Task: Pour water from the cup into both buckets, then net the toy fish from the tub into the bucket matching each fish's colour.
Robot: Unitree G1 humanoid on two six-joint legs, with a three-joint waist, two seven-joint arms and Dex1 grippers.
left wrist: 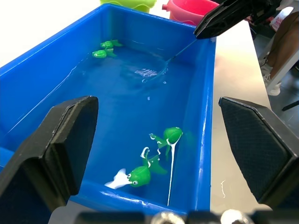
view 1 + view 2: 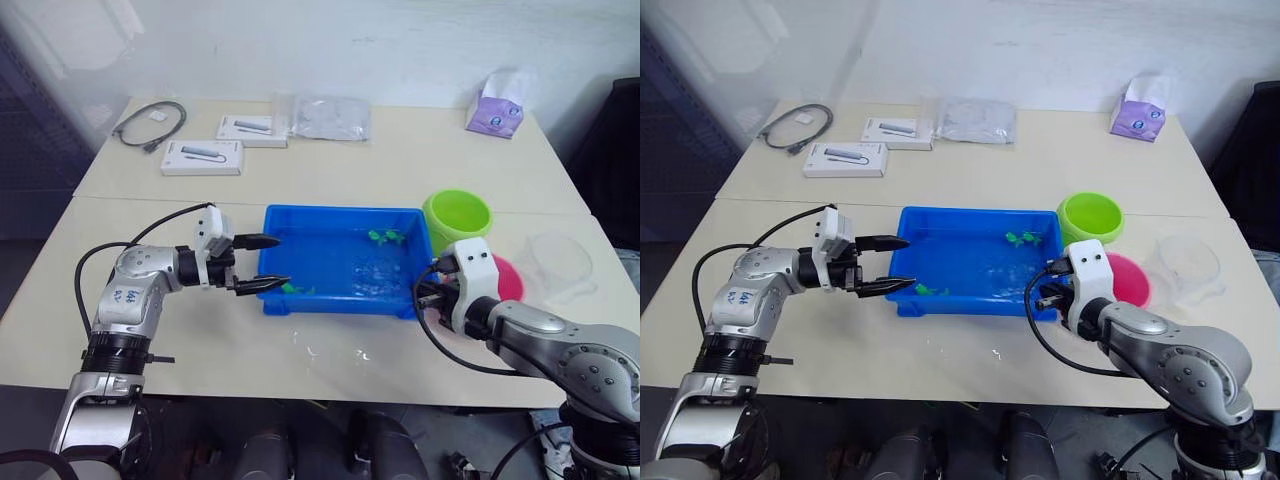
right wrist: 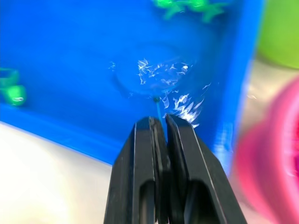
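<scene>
The right hand [image 3: 160,135] is clamped on the net [image 3: 154,81], a light, flimsy thing best gripped by its thin stick; its hoop seems sunk in the water-filled tub [image 2: 300,216] just ahead. Green toy fish [image 1: 140,173] float before the left hand [image 2: 268,263], held apart. The pink bucket [image 2: 1128,277] sits beside the right hand.

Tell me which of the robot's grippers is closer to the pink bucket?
The right. The right gripper is at the tub's right end, just beside the pink bucket. The left gripper is at the tub's far left end.
</scene>
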